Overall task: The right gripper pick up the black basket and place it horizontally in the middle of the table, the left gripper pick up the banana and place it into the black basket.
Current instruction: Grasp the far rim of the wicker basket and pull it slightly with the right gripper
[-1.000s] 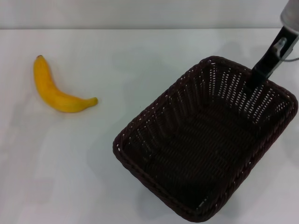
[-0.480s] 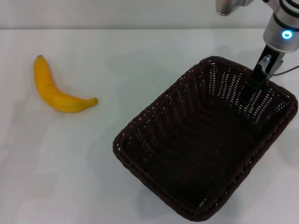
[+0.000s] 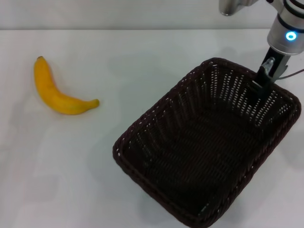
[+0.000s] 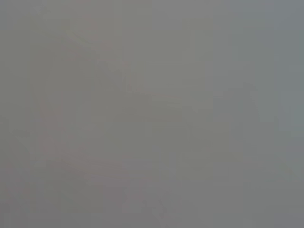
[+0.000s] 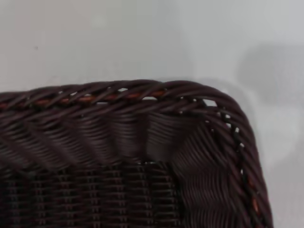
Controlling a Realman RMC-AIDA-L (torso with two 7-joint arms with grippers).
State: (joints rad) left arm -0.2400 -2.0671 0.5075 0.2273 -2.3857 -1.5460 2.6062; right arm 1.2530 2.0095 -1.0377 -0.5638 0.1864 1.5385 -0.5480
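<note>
The banana (image 3: pixel 59 93) lies near the surface's (image 3: pixel 142 61) left edge. The black basket (image 3: pixel 207 142) sits skewed toward the right edge. At its far rim the right claw (image 3: pixel 262 79) seems clamped on the weave, fingers partly hidden.

black basket (image 3: pixel 204 152) near corner cropped, left wrist view blank

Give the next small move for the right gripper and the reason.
Probably lift slightly and swing the dark woven wicker basket toward the middle of the white table: the right gripper sits at its far rim, and the basket lies skewed, off to the right.
</note>
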